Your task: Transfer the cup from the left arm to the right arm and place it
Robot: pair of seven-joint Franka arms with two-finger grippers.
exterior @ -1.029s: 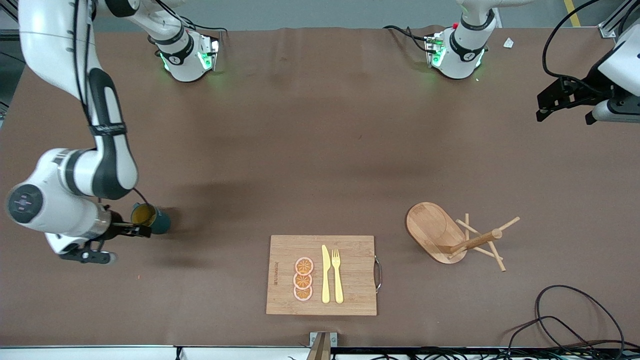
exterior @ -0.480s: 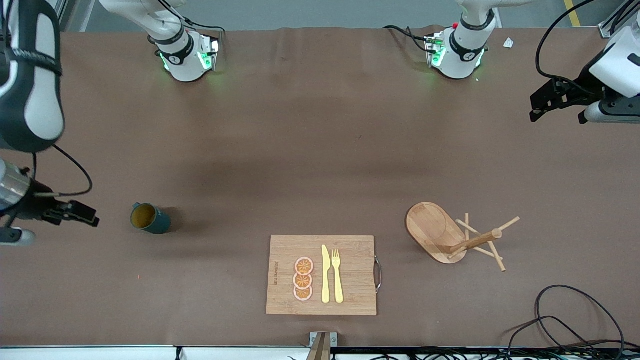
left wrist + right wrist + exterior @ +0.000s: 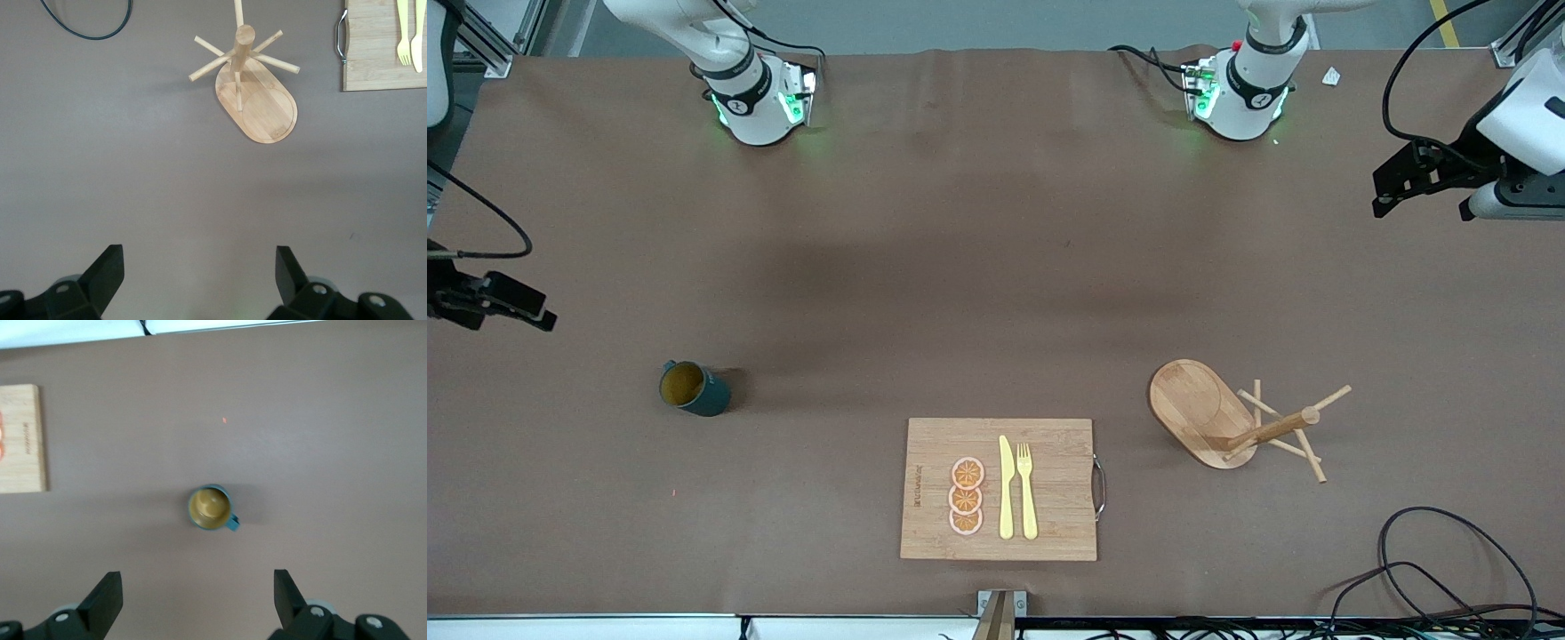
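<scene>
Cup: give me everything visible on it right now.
The cup is a small dark teal-green mug with a mustard-yellow inside and a small handle on its side. It looks glazed, like ceramic, and empty. It stands upright, mouth up, on the bare brown table toward the right arm's end, farther from the front camera than the cutting board. Nothing touches it but the table. The right pincer is open, up in the air and clear of it.

Teal cup [image 3: 696, 391], mustard inside; yellow cutlery [image 3: 1016, 487]; 3 orange slices [image 3: 966, 497].
</scene>
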